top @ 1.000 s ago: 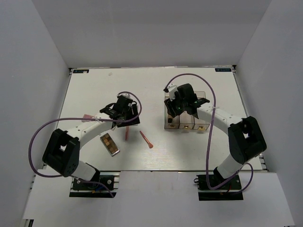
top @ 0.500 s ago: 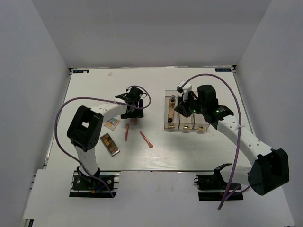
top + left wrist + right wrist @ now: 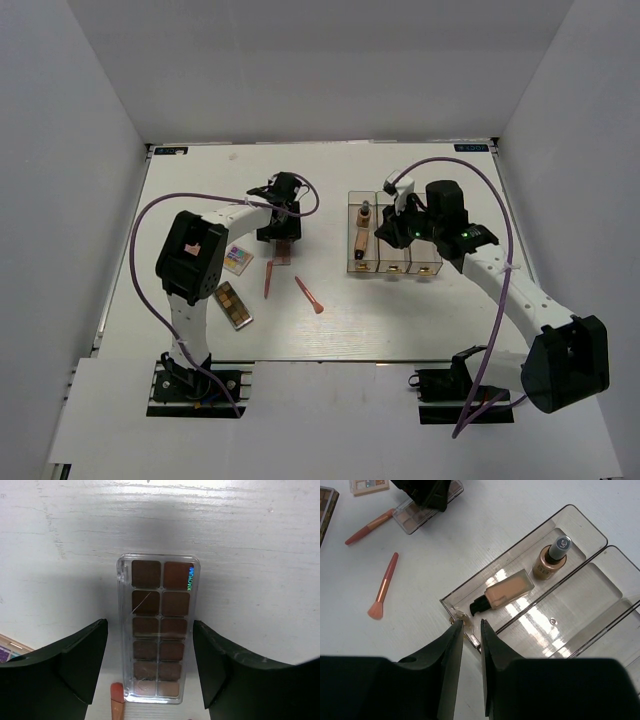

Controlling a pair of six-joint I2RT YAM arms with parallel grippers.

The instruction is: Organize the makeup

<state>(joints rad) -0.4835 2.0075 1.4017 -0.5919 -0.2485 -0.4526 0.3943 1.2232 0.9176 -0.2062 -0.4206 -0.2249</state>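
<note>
left gripper (image 3: 150, 630) wide open straddling the brown palette (image 3: 156, 645), the slick flat case might skid when pinched. right gripper (image 3: 471, 626) barely ajar, empty.

Pink brush (image 3: 117, 703) just beside brown palette (image 3: 159, 630)

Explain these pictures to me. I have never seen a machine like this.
These are two robot arms bolted to a white table, each ending in a two-finger gripper. One picture looks down from above; the other two come from cameras on the wrists. The left gripper hovers open over a brown palette, not gripping it. The right gripper, jaws slightly apart and empty, is above the clear boxes, where two bottles sit, one lying, one upright. Two pink brushes, a lighter palette and another brown palette lie loose.
</note>
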